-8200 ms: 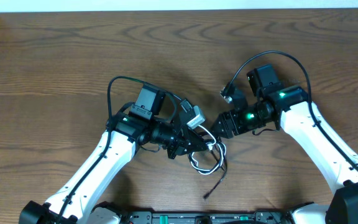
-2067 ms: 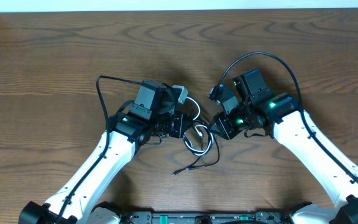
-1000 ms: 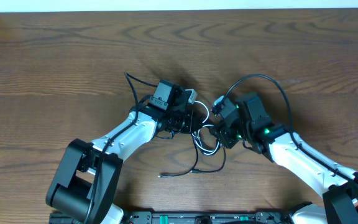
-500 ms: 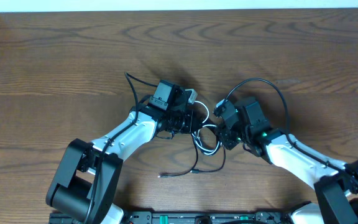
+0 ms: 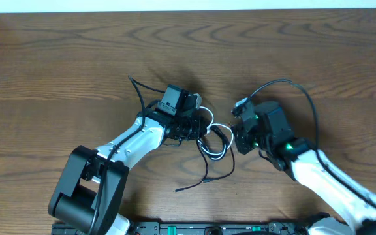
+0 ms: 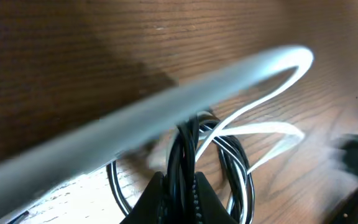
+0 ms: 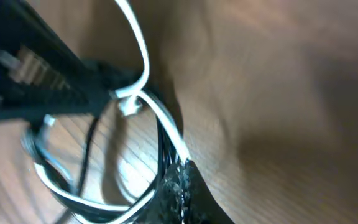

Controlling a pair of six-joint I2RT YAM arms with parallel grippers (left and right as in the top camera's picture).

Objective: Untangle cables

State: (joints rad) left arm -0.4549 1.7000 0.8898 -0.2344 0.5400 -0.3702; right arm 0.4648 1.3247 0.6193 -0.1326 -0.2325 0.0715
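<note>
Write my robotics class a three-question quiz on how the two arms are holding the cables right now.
1. True or false: the left gripper stands open, holding nothing.
2. Which cable runs into the right gripper? A: the white cable; B: a red rope; C: none.
3. Fill in: seen from overhead, the black cable trails its free end across the wooden ____.
Key: 1 false, it is shut on the black cable; 2 A; 3 table.
</note>
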